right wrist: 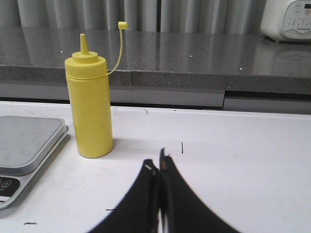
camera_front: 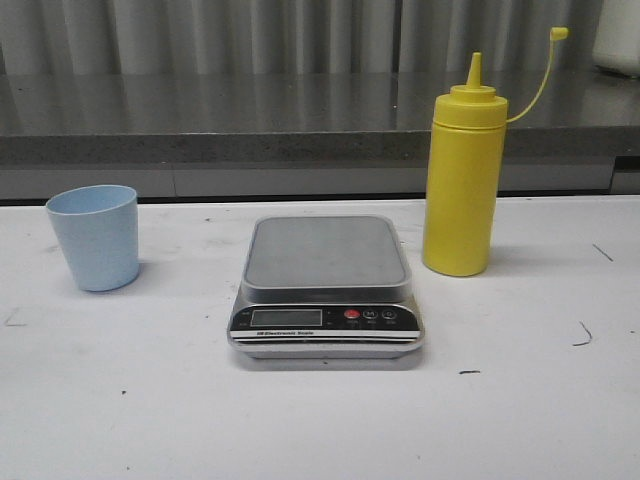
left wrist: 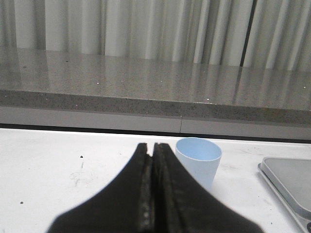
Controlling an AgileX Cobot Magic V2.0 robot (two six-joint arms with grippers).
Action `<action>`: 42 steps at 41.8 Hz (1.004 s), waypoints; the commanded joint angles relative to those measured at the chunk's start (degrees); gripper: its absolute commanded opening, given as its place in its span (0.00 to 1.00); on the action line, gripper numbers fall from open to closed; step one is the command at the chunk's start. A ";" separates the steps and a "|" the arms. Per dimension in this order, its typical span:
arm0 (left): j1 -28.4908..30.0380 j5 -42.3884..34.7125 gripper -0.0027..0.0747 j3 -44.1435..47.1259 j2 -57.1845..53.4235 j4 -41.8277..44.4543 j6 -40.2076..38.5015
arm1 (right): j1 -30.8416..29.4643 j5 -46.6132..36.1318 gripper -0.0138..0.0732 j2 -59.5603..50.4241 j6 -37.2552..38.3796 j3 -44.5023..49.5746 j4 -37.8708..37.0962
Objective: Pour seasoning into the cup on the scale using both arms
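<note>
Seasoning point(camera_front: 463, 185) stands upright in its tall yellow squeeze bottle just to the right of the scale point(camera_front: 326, 288), near the platform's back corner but not touching it. Its cap point(camera_front: 559, 33) is off the pointed nozzle and hangs out on its thin tether, so the spout is open: any tilt before the nozzle is over the cup would spill onto the white table point(camera_front: 320, 430) or the scale.

To the left of the scale, well apart from it, the pale blue cup point(camera_front: 94, 236) stands upright on the table. The scale's grey platform is bare, so I judge that the cup must be moved onto it first. Being light and tapered, it could tip or slide if gripped off-centre or set down near the platform's edge.

The left gripper point(left wrist: 152, 148), with its fingers pressed together and nothing between them, sits on the near side of the cup. The right gripper point(right wrist: 158, 167) is likewise closed and empty, on the near side of the bottle and a little away from the scale. Both must spread before grasping; coming in closed would knock things over. A hard squeeze on the soft bottle could squirt seasoning early, and the dangling tether may snag a finger. Leaning on the scale could upset its reading.
</note>
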 commanded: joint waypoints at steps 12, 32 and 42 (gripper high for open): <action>0.14 -4.89 0.01 1.38 -0.93 -0.62 0.04 | -0.16 -4.76 0.02 -0.94 -0.16 -0.35 0.16; 0.14 -8.04 0.01 1.38 -0.93 -0.20 0.04 | -0.16 -8.05 0.02 -0.94 -0.22 -0.44 0.04; 0.14 -3.75 0.01 -9.16 -0.55 -0.20 0.04 | -0.16 -0.47 0.02 -0.83 -0.27 -12.04 -0.69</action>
